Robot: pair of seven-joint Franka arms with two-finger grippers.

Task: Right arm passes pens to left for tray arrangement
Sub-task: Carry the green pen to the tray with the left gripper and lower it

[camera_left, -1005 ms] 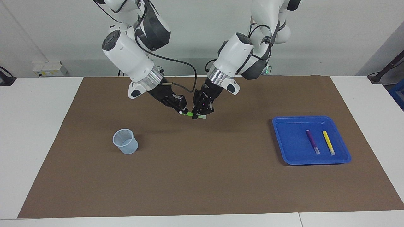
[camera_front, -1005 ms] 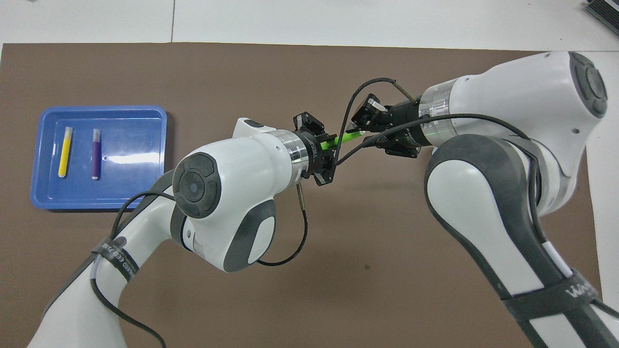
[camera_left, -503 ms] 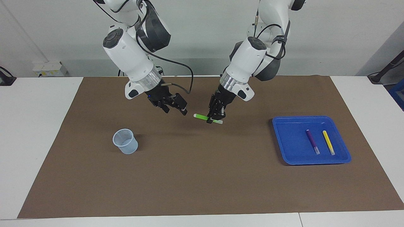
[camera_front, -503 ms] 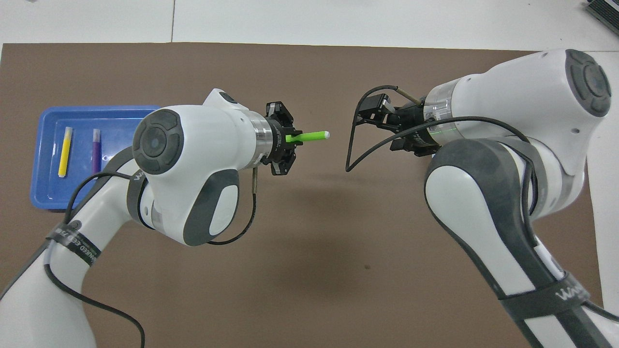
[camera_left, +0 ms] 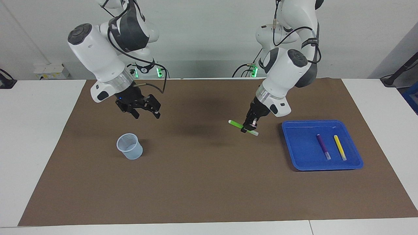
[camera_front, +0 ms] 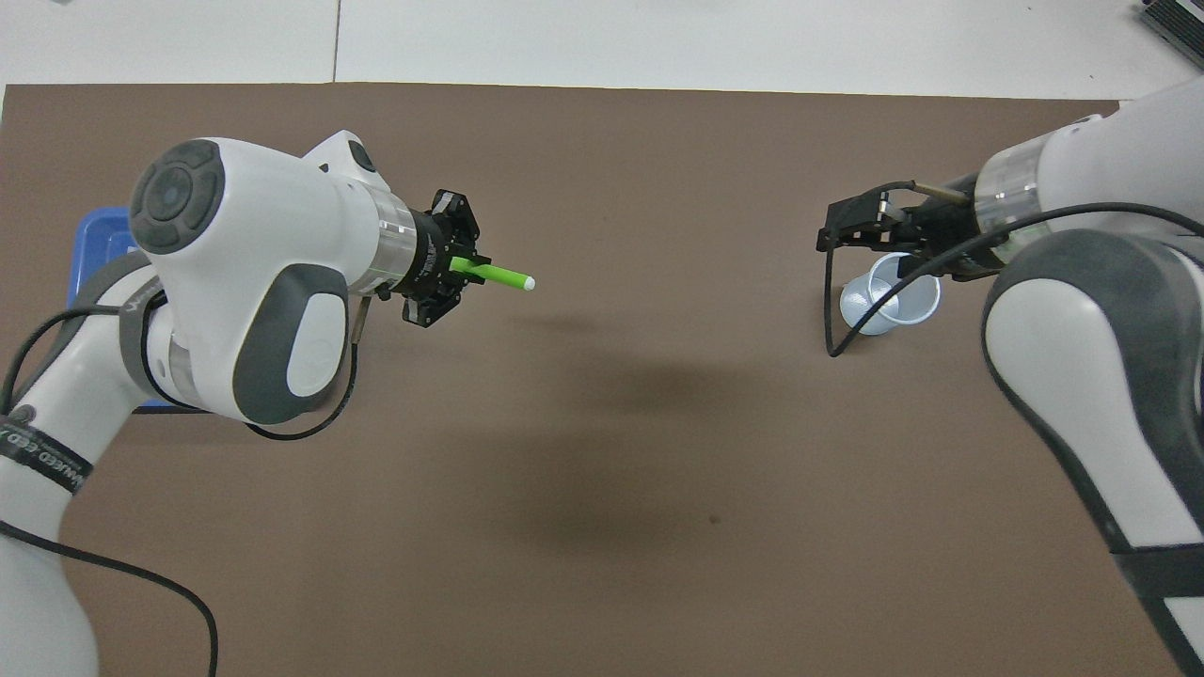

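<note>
the left pincer (camera_left: pixel 249 128) hangs in the air over the brown mat (camera_left: pixel 209 182), just beside the blue tray (camera_left: pixel 354 164) on the side toward the middle of the bench (camera_left: pixel 39 147). its fingers are pressed together on the green pen (camera_left: pixel 242 127), near the pen's middle, and the pen lies almost level – one end points to the tray, the other to the right arm's end of the bench. in the overhead view the pen's white tip (camera_front: pixel 530 283) sticks out from the pincer.

in the tray lie the purple pen (camera_left: pixel 323 147) and the yellow pen (camera_left: pixel 340 147), side by side and apart, the yellow one closer to the left arm's end.

the right pincer (camera_left: pixel 146 112) hovers over the mat with its fingers spread and nothing between them – it is above a spot a little nearer to the robots than the translucent pale-blue cup (camera_left: pixel 129 146), which stands upright on the mat.
</note>
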